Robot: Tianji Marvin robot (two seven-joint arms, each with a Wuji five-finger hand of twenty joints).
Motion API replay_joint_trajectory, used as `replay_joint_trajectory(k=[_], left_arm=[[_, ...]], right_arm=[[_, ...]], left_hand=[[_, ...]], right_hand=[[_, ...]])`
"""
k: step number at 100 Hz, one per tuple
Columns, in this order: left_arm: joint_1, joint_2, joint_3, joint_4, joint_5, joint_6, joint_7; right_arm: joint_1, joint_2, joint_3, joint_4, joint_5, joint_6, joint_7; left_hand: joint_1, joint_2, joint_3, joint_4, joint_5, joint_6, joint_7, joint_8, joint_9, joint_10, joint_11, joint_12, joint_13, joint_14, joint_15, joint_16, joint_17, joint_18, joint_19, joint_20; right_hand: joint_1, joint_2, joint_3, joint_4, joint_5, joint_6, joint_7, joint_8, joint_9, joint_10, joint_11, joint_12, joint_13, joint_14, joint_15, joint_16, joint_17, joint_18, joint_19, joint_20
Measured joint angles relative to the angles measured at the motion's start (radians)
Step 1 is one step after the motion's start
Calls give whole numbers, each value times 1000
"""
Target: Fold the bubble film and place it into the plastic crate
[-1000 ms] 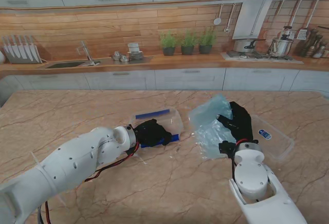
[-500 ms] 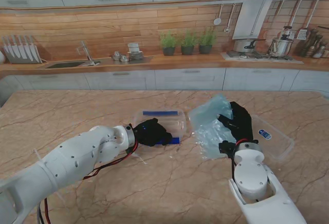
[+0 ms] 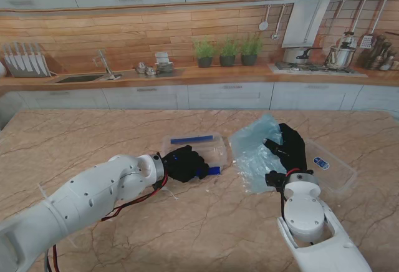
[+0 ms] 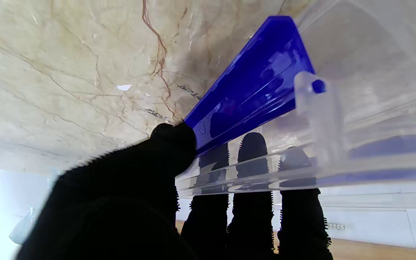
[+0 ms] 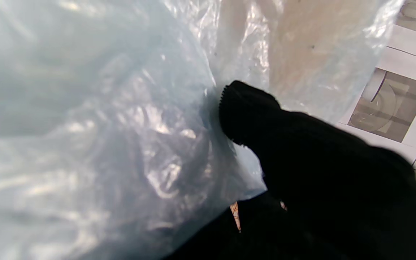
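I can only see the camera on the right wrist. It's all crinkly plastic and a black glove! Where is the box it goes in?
Observer: The plastic crate sits on the table to the left of the bubble film, seen from the stand.
Child: Is anybody holding the box?
Observer: Yes. The left hand grips its near rim, fingers inside and thumb outside by a blue latch.
Child: Is the bubble stuff lying on the table?
Observer: No, the right hand holds it bunched up above the table.
Child: What's beside my glove?
Observer: A clear lid with a small blue sticker lies on the table to its right.
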Motion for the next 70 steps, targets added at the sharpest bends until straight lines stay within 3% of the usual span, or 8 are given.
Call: replay_joint_trajectory(k=[13, 34, 49, 55, 56, 58, 60, 70], left_arm=[[14, 5, -11, -4, 37, 0, 32], [39, 19, -46, -33, 73, 7, 45], [60, 29, -74, -55, 117, 13, 79], [73, 31, -92, -64, 125, 13, 92], [76, 31, -96, -66, 126, 13, 93], [82, 32, -105, -71, 127, 13, 94], [90, 33, -118, -78, 128, 12, 94], [157, 37, -217, -141, 129, 3, 88]], right_arm=[[0, 0, 0, 0, 0, 2, 1], [3, 0, -2, 3, 0, 3, 6], [5, 1, -4, 5, 1, 3, 12], [7, 2, -7, 7, 1, 3, 14], [8, 2, -8, 8, 1, 3, 15], [9, 3, -9, 9, 1, 3, 16], [9, 3, -11, 9, 0, 3, 18], [12, 6, -17, 10, -2, 1, 32]], left_hand=[[-64, -16, -15, 0, -12, -3, -61, -37, -66, -11, -15, -66, -48, -7, -42, -39, -34, 0, -32, -12], [-91, -15, -27, 0, -24, -14, -124, -49, -136, -12, -51, -93, -92, -11, -101, -67, -68, 0, -82, -25], [-128, 10, -64, 8, -55, -49, -188, -49, -200, -12, -74, -115, -147, -18, -130, -79, -100, 0, -110, -35], [-156, 40, -77, 32, -70, -50, -225, -49, -224, -12, -86, -124, -159, -20, -141, -89, -113, 0, -124, -37], [-164, 48, -84, 48, -76, -50, -234, -49, -226, -12, -93, -128, -160, -21, -137, -90, -114, 0, -125, -37], [-178, 60, -93, 48, -77, -51, -250, -49, -236, -12, -93, -131, -169, -21, -135, -90, -116, 0, -130, -42], [-186, 79, -100, 68, -77, -51, -267, -49, -240, -12, -94, -135, -172, -21, -138, -91, -118, 0, -139, -46], [-211, 99, -114, 88, -114, -52, -314, -50, -254, -12, -103, -137, -186, -21, -152, -102, -128, 0, -151, -48]], right_hand=[[0, 0, 0, 0, 0, 0, 1, 0, 0, 0, 0, 0, 0, 0, 1, 0, 0, 0, 0, 6], [0, 0, 0, 0, 0, 0, 1, -1, 0, 0, 0, 0, 0, 0, 2, 1, 0, 0, 0, 7], [0, 0, 0, 0, 0, 0, 1, -1, 0, 0, 0, 0, 0, 0, 2, 1, 0, 0, 0, 7], [0, 0, 0, 0, 0, 0, 1, -1, 0, 0, 0, 0, 0, 0, 2, 1, 0, 0, 0, 7], [0, 0, 0, 0, 0, 0, 1, -1, 0, 0, 0, 0, 0, 0, 2, 1, 0, 0, 0, 7], [0, 0, 0, 0, 0, 0, 1, -1, 0, 0, 0, 0, 0, 0, 2, 1, 0, 0, 0, 7], [0, 0, 0, 0, 0, 0, 1, -2, 0, 0, 0, 0, 0, 0, 2, 1, 0, 0, 0, 7], [0, 0, 0, 0, 0, 0, 1, -3, 0, 0, 0, 0, 0, 0, 2, 1, 0, 0, 0, 7]])
